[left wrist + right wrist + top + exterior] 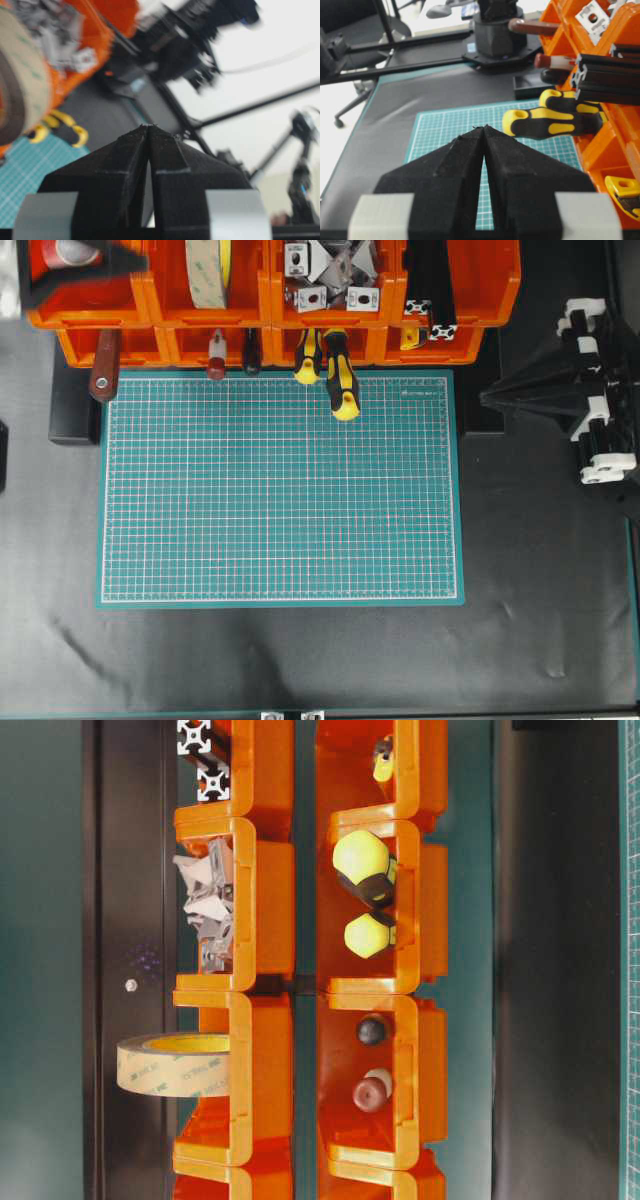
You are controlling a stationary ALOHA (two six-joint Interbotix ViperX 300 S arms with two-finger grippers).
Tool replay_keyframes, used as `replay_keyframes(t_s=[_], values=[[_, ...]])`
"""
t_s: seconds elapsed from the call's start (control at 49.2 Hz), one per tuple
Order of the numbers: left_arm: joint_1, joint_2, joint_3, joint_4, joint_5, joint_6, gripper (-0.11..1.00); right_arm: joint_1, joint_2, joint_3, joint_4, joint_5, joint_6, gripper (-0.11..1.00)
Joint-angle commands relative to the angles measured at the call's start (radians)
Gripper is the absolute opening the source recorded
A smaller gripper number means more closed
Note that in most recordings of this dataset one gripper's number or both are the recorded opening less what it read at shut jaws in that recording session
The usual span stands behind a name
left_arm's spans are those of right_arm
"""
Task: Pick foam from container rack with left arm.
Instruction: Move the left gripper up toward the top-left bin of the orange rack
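The foam (208,270), a cream-banded tape roll, stands on edge in the second upper bin of the orange container rack (270,300). It juts out of its bin in the table-level view (175,1065). My left gripper (138,262) is a blurred black shape over the far-left upper bin, left of the foam and not touching it. In the left wrist view the left gripper (148,127) is shut and empty, with the foam (20,95) at the left edge. My right gripper (483,128) is shut and empty, off the mat's right side (492,397).
A red tape roll (70,252) lies in the far-left upper bin under the left arm. Yellow-black screwdrivers (340,380) and other tool handles (103,375) stick out of the lower bins over the green cutting mat (280,500). Metal brackets (330,275) and black profiles (430,290) fill the other upper bins.
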Motion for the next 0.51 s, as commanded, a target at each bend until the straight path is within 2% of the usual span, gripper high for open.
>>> replay_keyframes(t_s=[0.0,0.122,0.325,0.406,0.488], values=[[0.037,0.028,-0.075,0.005,0.087,-0.009,0.00,0.012,0.006,-0.031,0.002,-0.017,0.002,0.00],[0.072,0.048,-0.095,0.005,0.120,-0.005,0.00,0.026,0.006,-0.031,0.002,-0.017,0.000,0.00],[0.077,0.058,-0.095,0.005,0.123,0.002,0.02,0.032,0.006,-0.029,0.000,-0.017,-0.006,0.00],[0.077,0.057,-0.087,0.005,0.127,0.003,0.11,0.032,0.006,-0.029,-0.002,-0.014,-0.006,0.00],[0.075,0.054,-0.081,0.003,0.135,0.003,0.31,0.032,0.006,-0.028,-0.002,-0.005,-0.006,0.00]])
